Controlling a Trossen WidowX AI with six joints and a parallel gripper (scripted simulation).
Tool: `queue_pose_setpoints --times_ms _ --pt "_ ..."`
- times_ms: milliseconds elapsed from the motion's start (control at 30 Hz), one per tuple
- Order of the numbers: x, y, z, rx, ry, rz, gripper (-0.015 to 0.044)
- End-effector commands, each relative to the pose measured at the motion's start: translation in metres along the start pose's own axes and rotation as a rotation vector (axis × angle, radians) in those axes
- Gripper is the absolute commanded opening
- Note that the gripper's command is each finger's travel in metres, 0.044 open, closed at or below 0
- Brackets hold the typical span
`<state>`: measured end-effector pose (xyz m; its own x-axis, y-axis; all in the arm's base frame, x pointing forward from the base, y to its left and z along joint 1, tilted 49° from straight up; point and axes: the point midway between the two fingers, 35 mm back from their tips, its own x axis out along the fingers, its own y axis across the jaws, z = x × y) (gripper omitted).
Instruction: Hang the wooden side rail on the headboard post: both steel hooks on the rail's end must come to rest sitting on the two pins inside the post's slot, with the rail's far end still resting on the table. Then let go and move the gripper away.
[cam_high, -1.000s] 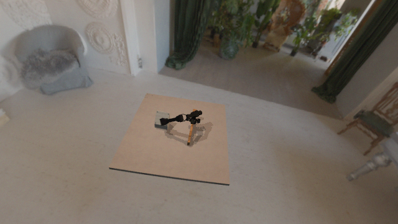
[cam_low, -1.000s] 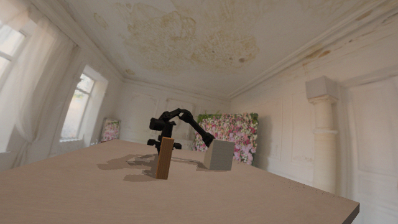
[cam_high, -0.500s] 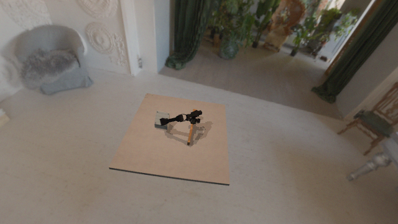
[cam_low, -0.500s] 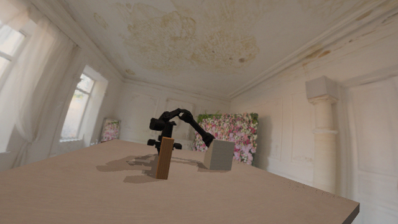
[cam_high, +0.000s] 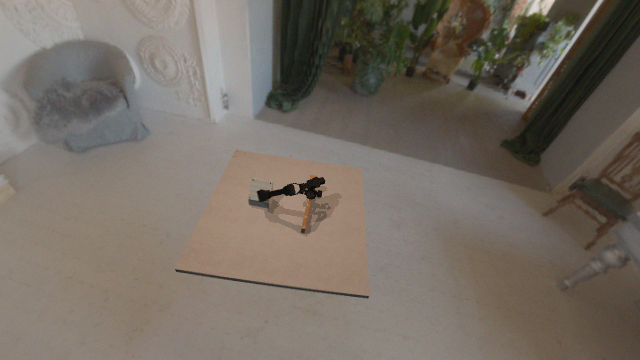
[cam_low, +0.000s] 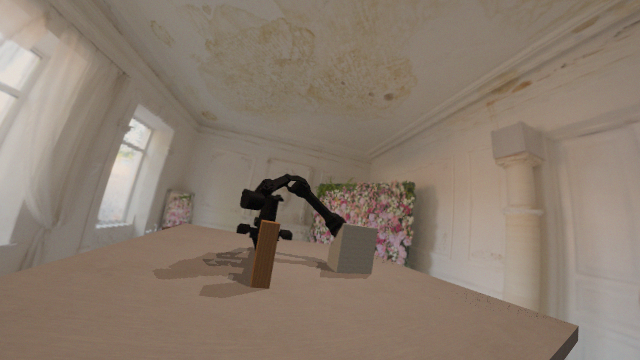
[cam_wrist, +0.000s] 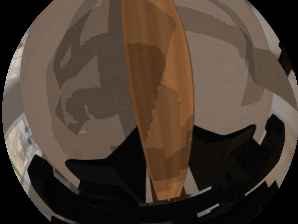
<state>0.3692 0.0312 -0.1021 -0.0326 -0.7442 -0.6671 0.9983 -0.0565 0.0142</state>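
The wooden side rail is a long orange-brown bar on the tan table. My gripper is shut on the rail near its far end, one dark finger on each side in the wrist view. The rail's near end rests on the table, and the held end seems a little raised, with its shadow thrown to one side. I cannot make out the steel hooks, the headboard post or its slot in any view.
The grey box of the arm's base stands on the table beside the rail, with the black arm reaching from it. The table's edges drop to the floor.
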Motion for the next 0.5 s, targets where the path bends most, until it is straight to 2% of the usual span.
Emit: queue_pose_setpoints --times_ms 0,467 --pt "-0.0052 0.0003 -0.0041 0.0 0.004 0.013 0.0" --pt "-0.0044 0.0009 -0.0055 0.0 0.004 0.013 0.0"
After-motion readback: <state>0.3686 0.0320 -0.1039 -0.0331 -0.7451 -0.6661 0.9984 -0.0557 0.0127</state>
